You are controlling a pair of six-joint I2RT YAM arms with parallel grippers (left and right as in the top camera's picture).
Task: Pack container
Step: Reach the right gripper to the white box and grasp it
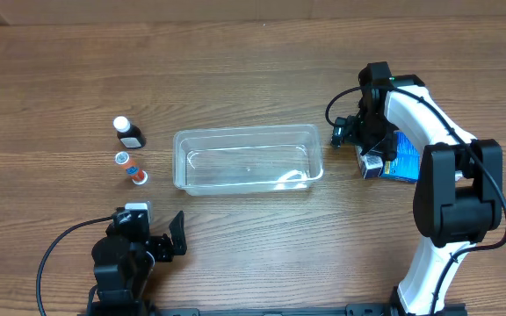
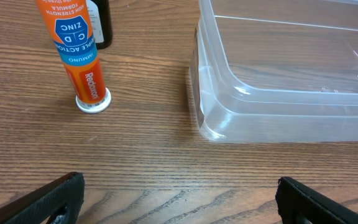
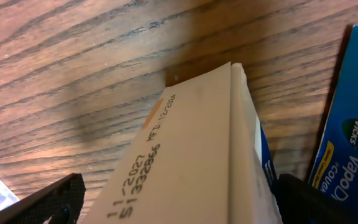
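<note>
Dark bottle [image 1: 130, 133] and orange Redoxon tube [image 1: 131, 167] stood at left, left gripper [image 1: 156, 228] nearer the base with jaws wide, clear container [image 1: 248, 159] upright between tube and right gripper [image 1: 365, 145], jaws wide astride white box [image 3: 191, 155], blue Vicks box [image 1: 406, 163] just beside.

Left lane free, right side crowded.
Bare wood [image 2: 148, 134] runs between orange tube [image 2: 79, 56] and container [image 2: 278, 106]; a white box [image 3: 191, 162] fills my right gripper's [image 3: 179, 199] gap, a blue box [image 3: 347, 143] seemingly against it.
</note>
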